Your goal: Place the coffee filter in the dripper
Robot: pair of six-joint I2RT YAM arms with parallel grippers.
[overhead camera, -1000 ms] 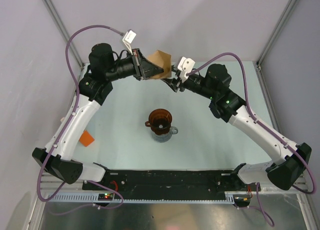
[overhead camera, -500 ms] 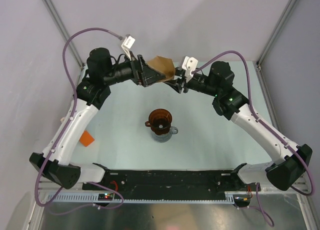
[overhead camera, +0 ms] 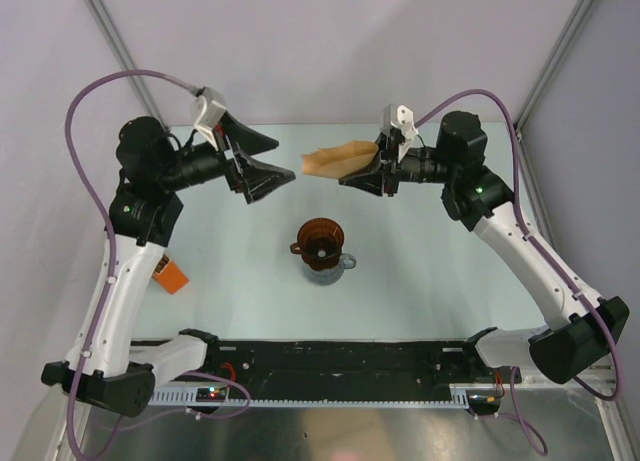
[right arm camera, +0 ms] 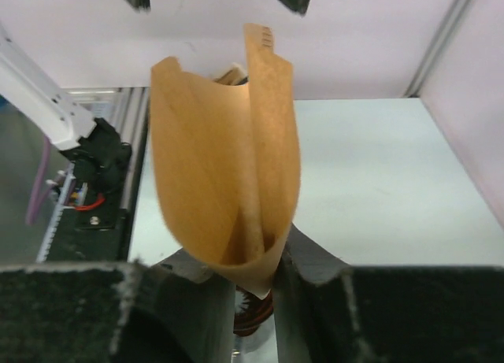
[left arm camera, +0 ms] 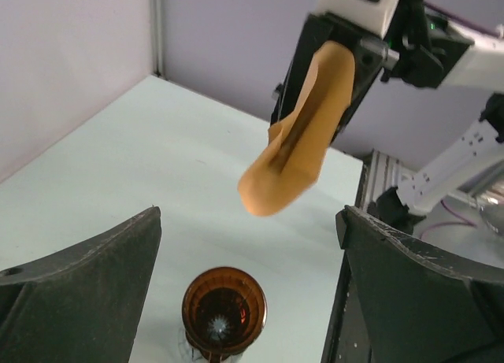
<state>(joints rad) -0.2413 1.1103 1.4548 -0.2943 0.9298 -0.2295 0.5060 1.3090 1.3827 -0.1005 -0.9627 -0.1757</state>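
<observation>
Overhead, the right pincer (overhead camera: 366, 173) holds the coffee filter (overhead camera: 332, 161) aloft, while the left pincer (overhead camera: 282, 161) stands wide and empty.
From above, the filter juts toward the left pincer without touching it. The dripper (overhead camera: 320, 243) stands mid-table (overhead camera: 430, 271), nearer the arm bases. At the left wrist, the curled tan filter (left arm camera: 303, 135) hangs from the right pincer, and the dripper (left arm camera: 224, 308) sits on the table between the spread fingers (left arm camera: 79, 292). At the right wrist, the fingers (right arm camera: 315, 292) pinch the filter's (right arm camera: 228, 166) bottom edge.
</observation>
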